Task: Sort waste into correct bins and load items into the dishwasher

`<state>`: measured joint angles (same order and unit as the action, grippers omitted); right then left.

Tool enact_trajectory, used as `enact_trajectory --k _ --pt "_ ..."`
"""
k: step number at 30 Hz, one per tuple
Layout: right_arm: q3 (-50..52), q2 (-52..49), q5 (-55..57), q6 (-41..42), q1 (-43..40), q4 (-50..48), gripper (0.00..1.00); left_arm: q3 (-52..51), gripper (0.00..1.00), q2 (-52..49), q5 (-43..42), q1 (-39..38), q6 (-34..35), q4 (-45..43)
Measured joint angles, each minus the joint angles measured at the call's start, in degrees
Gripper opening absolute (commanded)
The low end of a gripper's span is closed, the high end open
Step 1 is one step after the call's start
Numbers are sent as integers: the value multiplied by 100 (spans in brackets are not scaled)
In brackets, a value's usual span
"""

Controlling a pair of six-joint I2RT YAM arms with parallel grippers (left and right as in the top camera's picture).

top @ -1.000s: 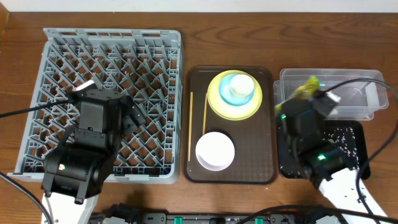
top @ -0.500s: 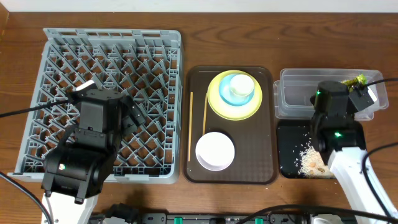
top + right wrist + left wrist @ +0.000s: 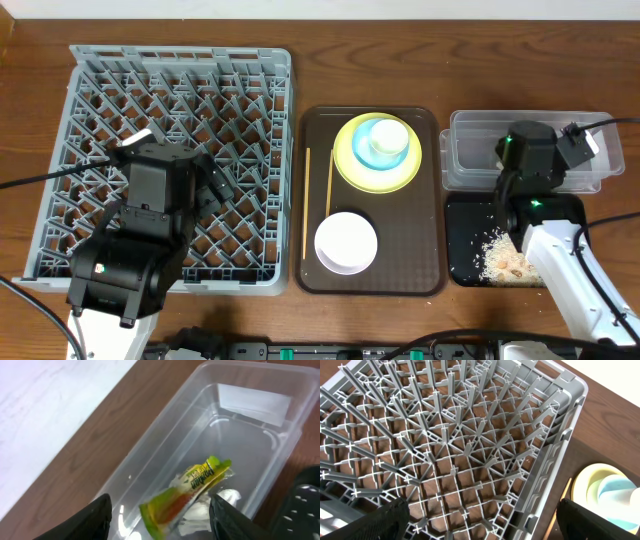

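Moved: my right gripper [image 3: 161, 515] has let go of the snack wrapper [image 3: 187, 491], which now lies in the clear tub [image 3: 250, 397] below and between my parted jaws, beside white scraps [image 3: 227, 496]. Left gripper [image 3: 485, 517]: jaws apart, dish rack [image 3: 470, 435] beneath.

Overhead: left arm [image 3: 135, 240] covers the lower-left cells of the dish rack [image 3: 180, 90]. Right arm [image 3: 530, 170] hides the snack wrapper [image 3: 185, 492] and parts of the clear tub [image 3: 470, 135] and black tray [image 3: 462, 240].

Left wrist: plate [image 3: 585, 480] and cup [image 3: 620, 495] are cut by the right edge. Chopsticks [image 3: 566, 485] show only as a sliver. The left gripper [image 3: 487, 527] fingers are cropped at the bottom.

Right wrist: right gripper [image 3: 160, 520] fingers are cropped the same way. White scraps [image 3: 230, 496] sit partly under the wrapper.
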<state>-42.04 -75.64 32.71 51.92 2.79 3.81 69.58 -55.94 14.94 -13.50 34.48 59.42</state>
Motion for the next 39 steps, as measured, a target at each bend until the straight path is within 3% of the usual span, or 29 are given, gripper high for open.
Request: enact_trajectory --k 4,15,21,27,33,39 --pt "2 525 -164 -267 -63 431 69 0 95 0 0 0 0 0" --pt "0 3510 -745 -2417 -74 2092 99 0 95 -11 -2 0 2 4" --pt "0 5034 -1316 -2776 -74 2260 99 0 95 -11 0 0 2 2" --pt "0 5906 -1552 -2830 -74 2286 99 0 95 -11 0 0 2 0" --pt "0 6105 -1565 -2839 -74 2426 99 0 95 -11 0 0 2 0" --pt "0 6105 -1604 -2852 -72 3353 99 0 95 -11 0 0 2 2"
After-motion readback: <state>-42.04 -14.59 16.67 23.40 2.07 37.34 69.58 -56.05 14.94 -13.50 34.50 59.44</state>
